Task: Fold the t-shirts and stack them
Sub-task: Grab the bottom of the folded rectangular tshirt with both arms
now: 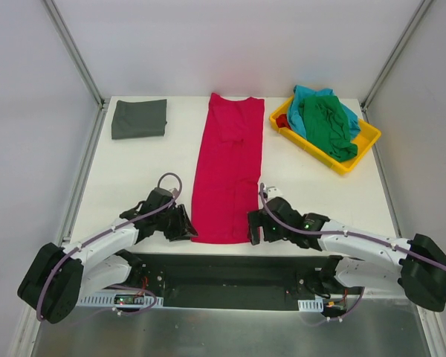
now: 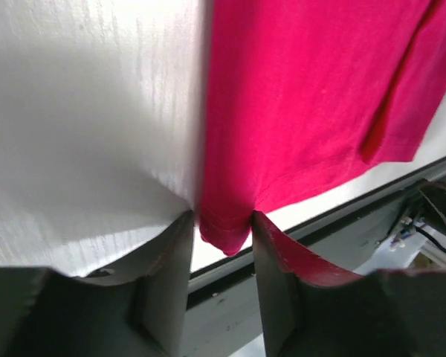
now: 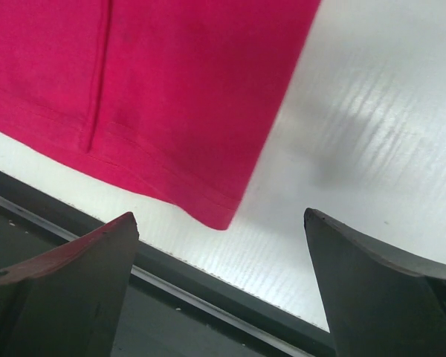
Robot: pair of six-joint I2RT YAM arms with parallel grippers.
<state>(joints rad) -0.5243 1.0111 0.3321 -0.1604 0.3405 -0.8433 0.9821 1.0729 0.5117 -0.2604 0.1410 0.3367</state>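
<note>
Left gripper (image 2: 221, 222): jaws drawn in to a narrow gap, one finger on either side of the near left hem corner of the crimson t-shirt (image 1: 229, 171). The cloth corner fills the gap between them. It cannot be told whether the fingers actually press on the cloth. The gripper sits low at the near edge of the table (image 1: 134, 178), at the shirt's left side.

Right gripper (image 3: 219, 216): jaws spread wide, nothing held. The shirt's near right hem corner lies flat on the table just ahead of the open fingers, touching neither. The gripper sits low at the near edge, at the shirt's right side.

Crimson t-shirt: lies flat down the middle of the table as a long narrow strip, with its sides folded in. The collar end is at the far edge and the hem at the near edge, between the two grippers.

Dark grey t-shirt (image 1: 139, 118): folded into a neat rectangle at the far left corner of the table, well apart from both arms.

Yellow tray (image 1: 368, 141): far right of the table, set at an angle. It holds the green t-shirt (image 1: 328, 126) heaped loosely over the teal t-shirt (image 1: 308, 97) — both crumpled, unfolded.
</note>
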